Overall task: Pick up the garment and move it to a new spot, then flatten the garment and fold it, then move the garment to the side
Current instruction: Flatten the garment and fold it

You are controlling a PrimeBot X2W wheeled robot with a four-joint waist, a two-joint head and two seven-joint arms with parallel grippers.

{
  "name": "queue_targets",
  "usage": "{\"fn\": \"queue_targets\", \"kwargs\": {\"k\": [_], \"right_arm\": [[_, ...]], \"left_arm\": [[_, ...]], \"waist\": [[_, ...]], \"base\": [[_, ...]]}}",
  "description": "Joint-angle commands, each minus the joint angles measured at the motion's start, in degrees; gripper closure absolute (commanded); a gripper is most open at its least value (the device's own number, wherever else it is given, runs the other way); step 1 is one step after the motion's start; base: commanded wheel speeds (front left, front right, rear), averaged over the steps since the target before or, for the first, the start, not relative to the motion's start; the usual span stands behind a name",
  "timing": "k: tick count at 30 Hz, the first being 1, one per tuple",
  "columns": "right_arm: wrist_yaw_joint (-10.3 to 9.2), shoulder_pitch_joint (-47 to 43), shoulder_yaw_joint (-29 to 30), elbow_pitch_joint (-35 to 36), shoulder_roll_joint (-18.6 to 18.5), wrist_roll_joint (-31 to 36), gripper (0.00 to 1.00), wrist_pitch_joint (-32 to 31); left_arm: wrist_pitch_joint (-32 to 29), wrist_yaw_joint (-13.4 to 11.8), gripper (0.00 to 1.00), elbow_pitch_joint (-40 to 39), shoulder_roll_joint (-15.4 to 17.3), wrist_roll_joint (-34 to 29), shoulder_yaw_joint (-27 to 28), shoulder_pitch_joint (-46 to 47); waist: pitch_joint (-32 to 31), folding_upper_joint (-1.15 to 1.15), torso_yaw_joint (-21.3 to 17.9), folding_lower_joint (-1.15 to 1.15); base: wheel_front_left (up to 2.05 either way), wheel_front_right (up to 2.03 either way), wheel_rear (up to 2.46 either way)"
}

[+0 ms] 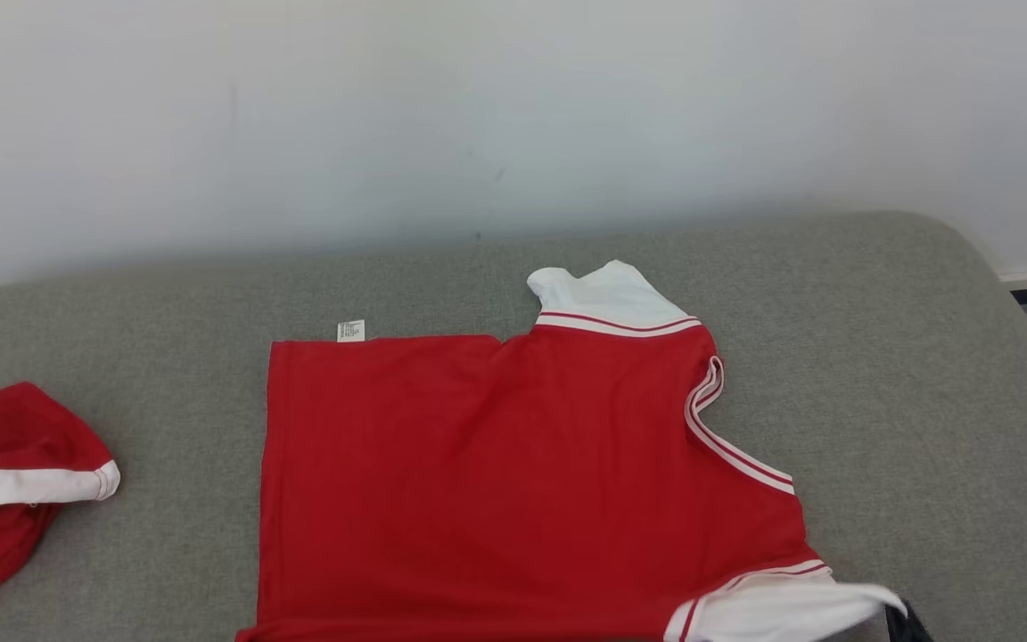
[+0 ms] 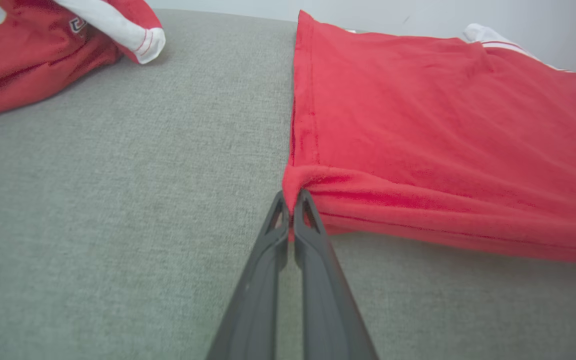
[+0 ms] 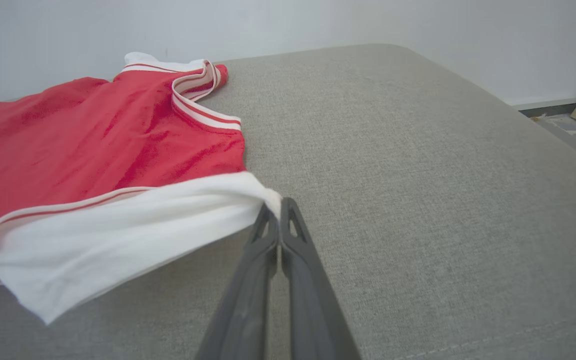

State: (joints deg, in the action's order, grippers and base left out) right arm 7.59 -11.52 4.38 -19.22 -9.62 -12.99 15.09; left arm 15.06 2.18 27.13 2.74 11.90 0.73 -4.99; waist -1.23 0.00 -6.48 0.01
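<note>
Low down, both jaws pinched on the garment (image 1: 478, 464): left hem corner (image 2: 308, 180), right sleeve (image 3: 168, 215).

The left gripper (image 2: 292, 199) is matt dark plastic. Beneath it the cushion (image 2: 118, 225) is coarse woven cloth; the garment (image 2: 443, 125) at its tips, soft fuzzy cloth.

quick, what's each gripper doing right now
left gripper: shut on the red shirt, at its hem corner
right gripper: shut on its white sleeve

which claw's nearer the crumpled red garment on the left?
Left. The left claw pinches the flat shirt's hem corner nearest the crumpled garment; the right claw grips the white sleeve across the shirt.
</note>
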Motion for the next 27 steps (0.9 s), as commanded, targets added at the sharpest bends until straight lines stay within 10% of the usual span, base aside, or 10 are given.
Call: {"fn": "queue_targets", "kwargs": {"k": [1, 27], "right_arm": [[-0.17, 1.85, 0.29, 1.49, 0.12, 0.25, 1.00, 0.08], [-0.15, 25.85, 2.24, -3.07, 1.78, 3.25, 1.00, 0.08]], "left_arm": [[0.17, 0.15, 1.00, -1.07, 0.27, -0.85, -0.04, 1.34], [0.17, 1.57, 1.00, -0.06, 0.20, -6.64, -0.57, 21.82]], "waist": [[1.21, 0.00, 0.62, -0.01], [15.06, 0.00, 2.82, -0.01]], "base": [[0.00, 0.00, 0.00], [0.00, 0.00, 0.00]]}}
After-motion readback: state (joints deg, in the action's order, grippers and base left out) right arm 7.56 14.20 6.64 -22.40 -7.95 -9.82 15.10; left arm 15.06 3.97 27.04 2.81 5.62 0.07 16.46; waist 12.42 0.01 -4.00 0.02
